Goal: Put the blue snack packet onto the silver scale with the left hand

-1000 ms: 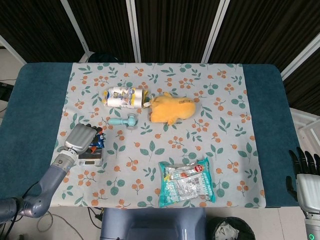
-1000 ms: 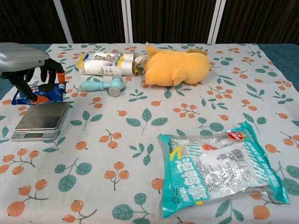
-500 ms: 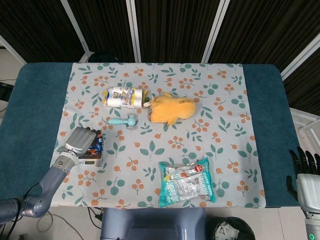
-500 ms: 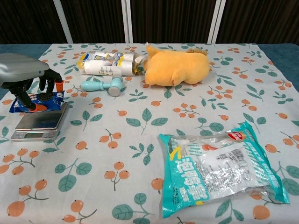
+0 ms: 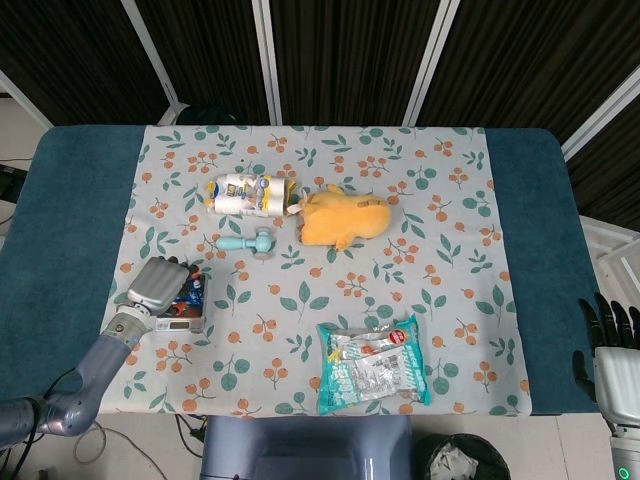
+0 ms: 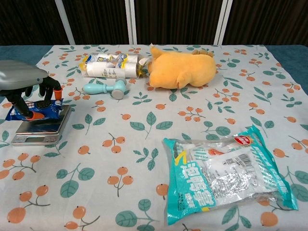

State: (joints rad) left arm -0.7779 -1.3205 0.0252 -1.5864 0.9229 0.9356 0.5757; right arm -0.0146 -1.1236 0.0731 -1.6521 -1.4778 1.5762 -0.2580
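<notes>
The blue snack packet [image 6: 34,110] hangs just above the back half of the silver scale [image 6: 41,132], pinched by my left hand [image 6: 24,86], whose orange-tipped fingers [image 6: 57,94] curl down onto it. In the head view the left hand [image 5: 157,285] covers most of the packet [image 5: 194,291] and the scale [image 5: 180,323] at the table's left front. Whether the packet touches the scale's plate I cannot tell. My right hand [image 5: 607,340] hangs off the table's right edge, fingers apart, holding nothing.
A teal snack bag [image 6: 226,173] lies front right. An orange plush toy [image 6: 180,67], a pack of white rolls [image 6: 113,67] on its side and a small teal roller [image 6: 103,88] sit behind the scale. The flowered cloth [image 6: 144,144] covers the table.
My left hand has carried the blue packet toward me from the cloth behind the scale to over the scale's plate. The right hand has stayed still.
</notes>
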